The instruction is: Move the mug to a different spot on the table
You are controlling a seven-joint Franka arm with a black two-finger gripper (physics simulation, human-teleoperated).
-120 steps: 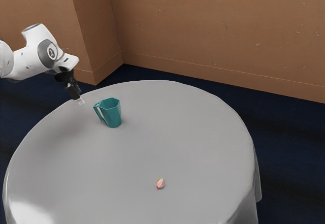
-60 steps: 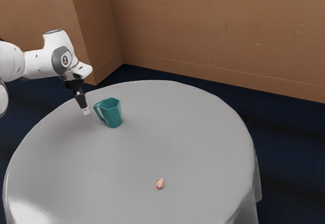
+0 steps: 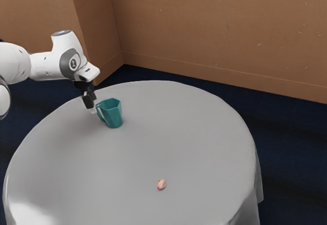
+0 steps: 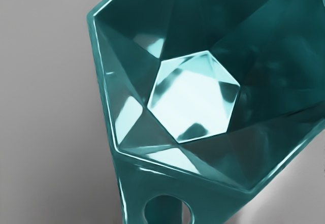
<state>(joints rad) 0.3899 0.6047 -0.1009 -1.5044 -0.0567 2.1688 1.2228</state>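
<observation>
A teal faceted mug (image 3: 112,112) stands upright on the round grey table (image 3: 168,138), toward its far side at the exterior view's left. Its handle (image 3: 101,116) faces the arm. My gripper (image 3: 90,104) hangs just above the table, right beside the handle and the near rim. In the wrist view I look straight down into the mug (image 4: 203,87); its pale hexagonal bottom shows, and the handle (image 4: 152,209) lies just under the hand.
A small pink and yellow object (image 3: 161,185) lies on the table near its front edge, far from the mug. Brown walls and a dark blue floor surround the table.
My arm has swung toward the exterior view's right and come down, bringing the gripper from the table's far left edge to the mug's handle. The mug has stayed put.
</observation>
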